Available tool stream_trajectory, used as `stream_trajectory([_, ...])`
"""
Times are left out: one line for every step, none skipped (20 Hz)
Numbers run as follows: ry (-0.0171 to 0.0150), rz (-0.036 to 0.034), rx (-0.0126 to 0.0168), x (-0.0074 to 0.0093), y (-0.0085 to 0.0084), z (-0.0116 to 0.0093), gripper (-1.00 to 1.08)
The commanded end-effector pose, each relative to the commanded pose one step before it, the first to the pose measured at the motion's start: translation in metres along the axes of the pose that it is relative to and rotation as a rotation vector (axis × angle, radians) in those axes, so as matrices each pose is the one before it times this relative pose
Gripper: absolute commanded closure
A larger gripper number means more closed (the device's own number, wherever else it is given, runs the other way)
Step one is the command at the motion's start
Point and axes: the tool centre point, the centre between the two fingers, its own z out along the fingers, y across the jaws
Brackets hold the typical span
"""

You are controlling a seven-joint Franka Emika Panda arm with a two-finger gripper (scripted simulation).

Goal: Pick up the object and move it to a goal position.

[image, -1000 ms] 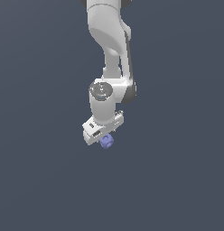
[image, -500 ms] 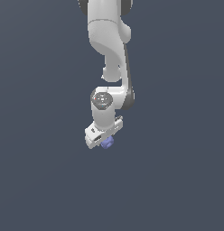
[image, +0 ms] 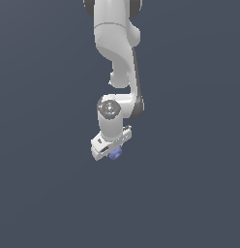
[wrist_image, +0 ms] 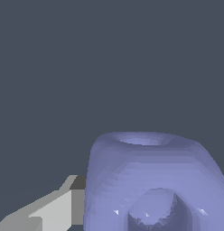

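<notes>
The object [image: 115, 153] is a small periwinkle-blue rounded block with round holes, peeking out under the white hand of the arm in the exterior view. My gripper [image: 112, 151] is shut on it and it still rests on the dark ground. In the wrist view the object [wrist_image: 150, 180] fills the near field, a round hole facing the camera, with one grey-white finger [wrist_image: 59, 207] pressed against its side. The other finger is hidden behind the block.
The white arm [image: 117, 58] reaches in from the exterior view's upper edge. Around it lies only a flat, uniform dark grey-blue ground [image: 189, 193].
The arm has moved the held object slightly toward the exterior view's right and a little downward; the elbow has sunk lower. The grip on the block is unchanged.
</notes>
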Motion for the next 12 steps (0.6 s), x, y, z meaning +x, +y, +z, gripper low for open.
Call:
stream_trajectory([-0.00024, -0.00044, 0.00049, 0.00014, -0.00036, 0.00056, 1.08])
stream_trajectory([0.0, 0.0, 0.0, 0.0, 0.0, 0.0, 1.08])
stream_trajectory([0.0, 0.0, 0.0, 0.0, 0.0, 0.0, 1.08])
stream_trajectory([0.00021, 0.00048, -0.00066, -0.00015, 0.00041, -0.0006, 1.08])
stream_trajectory([0.0, 0.0, 0.0, -0.00012, 0.00001, -0.00021, 1.08])
stream_trajectory([0.0, 0.0, 0.0, -0.00037, 0.00002, -0.00063, 1.08])
stream_trajectory([0.0, 0.0, 0.0, -0.00062, 0.00004, -0.00106, 1.08])
stream_trajectory([0.0, 0.0, 0.0, -0.00088, 0.00005, -0.00148, 1.08])
stream_trajectory([0.0, 0.0, 0.0, -0.00113, 0.00007, -0.00191, 1.08])
stream_trajectory([0.0, 0.0, 0.0, -0.00138, 0.00009, -0.00234, 1.08])
stream_trajectory([0.0, 0.0, 0.0, -0.00163, 0.0001, -0.00278, 1.08])
stream_trajectory([0.0, 0.0, 0.0, -0.00189, 0.00012, -0.00321, 1.08])
